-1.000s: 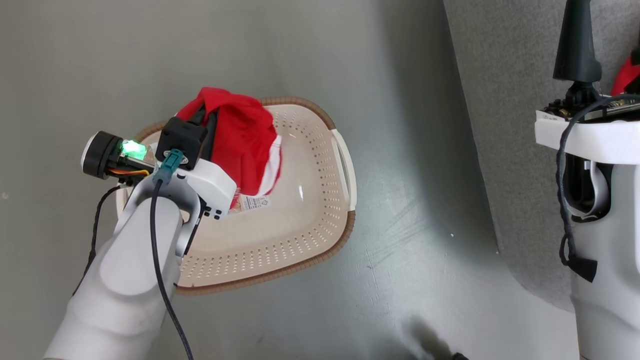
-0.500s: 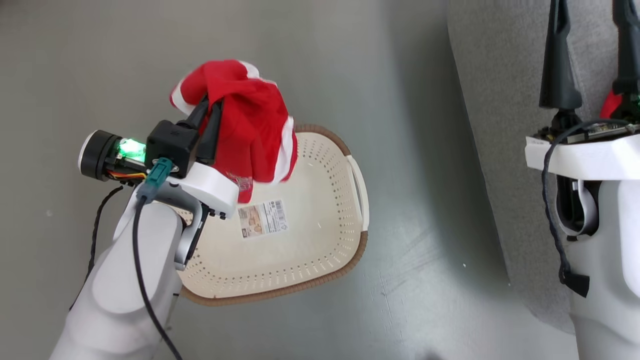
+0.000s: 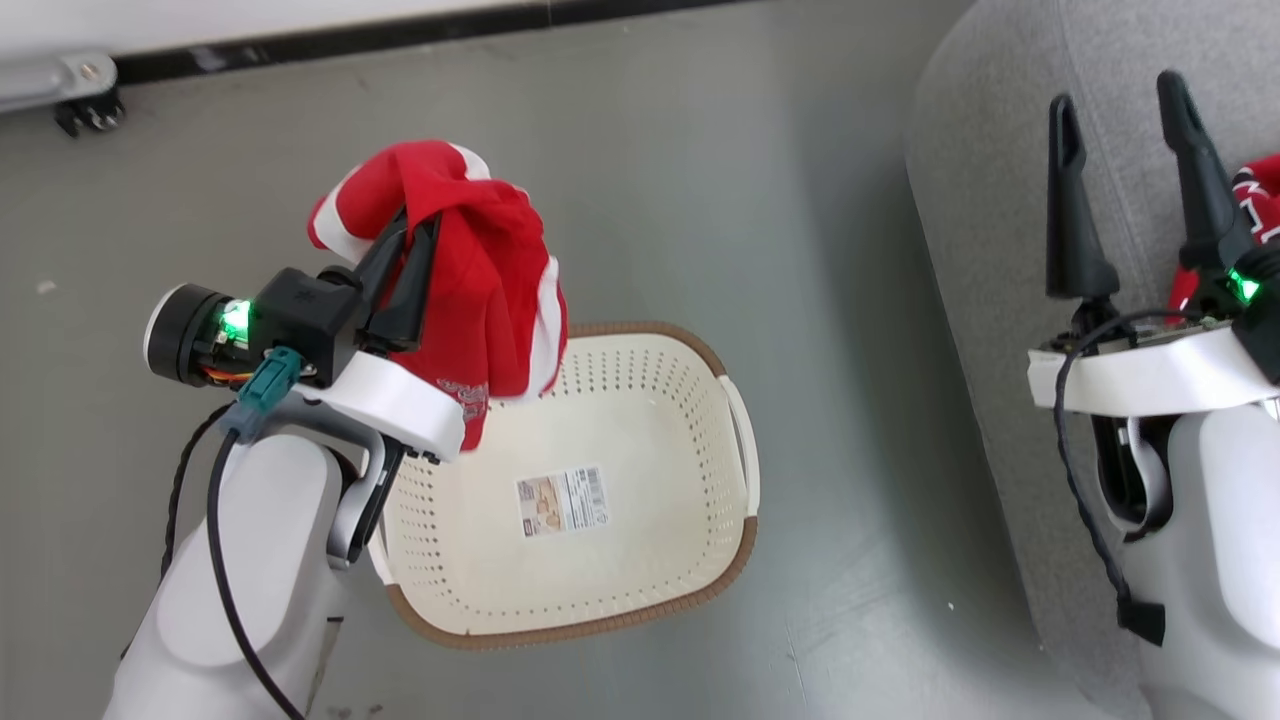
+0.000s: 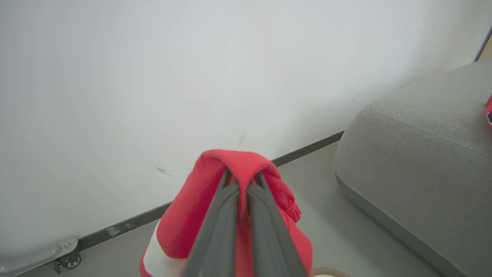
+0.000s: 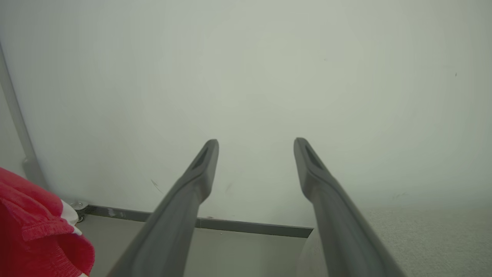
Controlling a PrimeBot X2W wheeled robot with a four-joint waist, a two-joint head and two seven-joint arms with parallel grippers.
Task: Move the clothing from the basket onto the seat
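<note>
Presently our left gripper [image 3: 418,228] clamps the bunched red shorts [image 3: 485,290] above the basket's [image 3: 742,540] far left rim, our right gripper [image 3: 1117,90] gapes empty over the seat [image 3: 1000,150], and we judge the slack folds could slip this narrow pinch mid-swing.

Head view steeply down on basket [image 3: 650,390], wrist views sharing wall [image 4: 153,77]

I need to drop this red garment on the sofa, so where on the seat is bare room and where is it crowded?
The seat is bare grey fabric from its rounded edge nearest the basket across to the open right gripper. It is crowded at its far right, where another red garment lies beside that gripper.
</note>
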